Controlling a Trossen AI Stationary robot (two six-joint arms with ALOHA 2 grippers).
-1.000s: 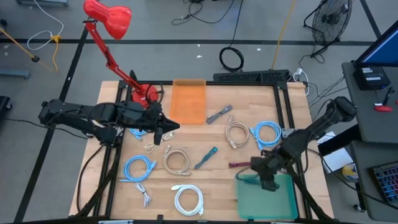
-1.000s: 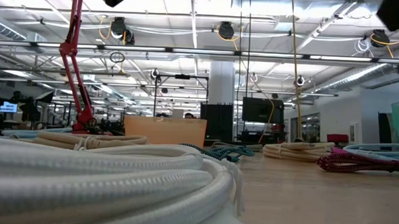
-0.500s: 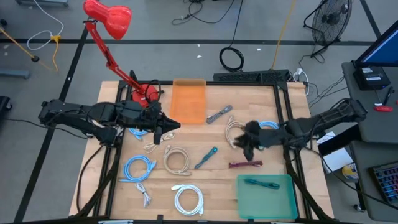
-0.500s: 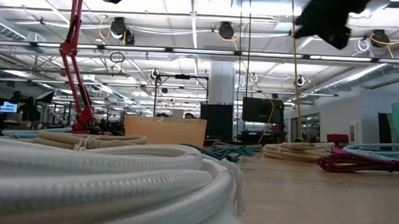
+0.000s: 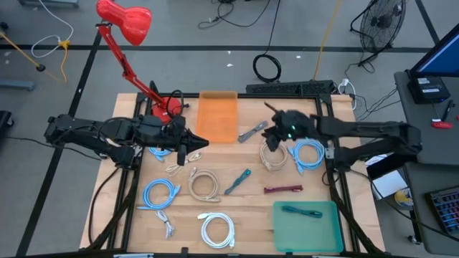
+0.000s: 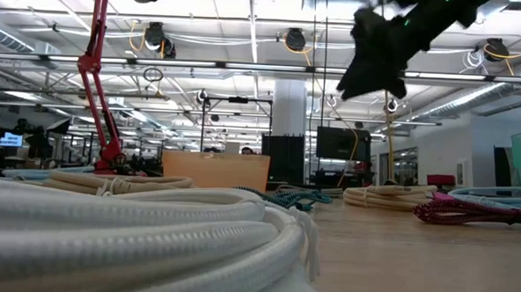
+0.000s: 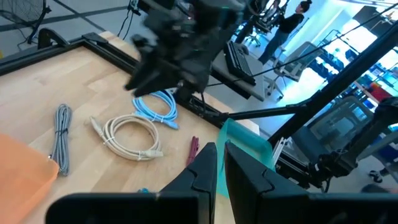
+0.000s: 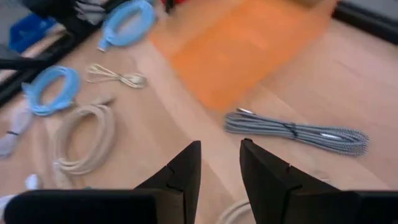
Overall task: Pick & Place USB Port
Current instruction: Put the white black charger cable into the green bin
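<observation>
Several coiled and bundled USB cables lie on the wooden table. A grey braided bundle (image 5: 252,132) (image 8: 298,134) lies flat just right of the orange tray (image 5: 216,116). A teal cable (image 5: 301,211) lies in the green tray (image 5: 307,228) at the near right. My right gripper (image 5: 271,127) (image 8: 221,171) hovers open above the table, close to the grey bundle and the beige coil (image 5: 273,155), with nothing between its fingers. My left gripper (image 5: 201,145) (image 7: 219,171) stays raised at the left, shut and empty.
A blue coil (image 5: 308,154) and a maroon cable (image 5: 283,189) lie on the right. A teal cable (image 5: 237,181), beige coil (image 5: 204,185), blue coil (image 5: 161,193) and white coil (image 5: 217,229) lie in the middle and near side. A red lamp (image 5: 125,21) stands far left.
My right gripper has swung from above the green tray at the near right toward the table's far edge and left, rising a little and turning. It now hangs over the grey bundle and beige coil. The teal cable stays lying in the green tray.
</observation>
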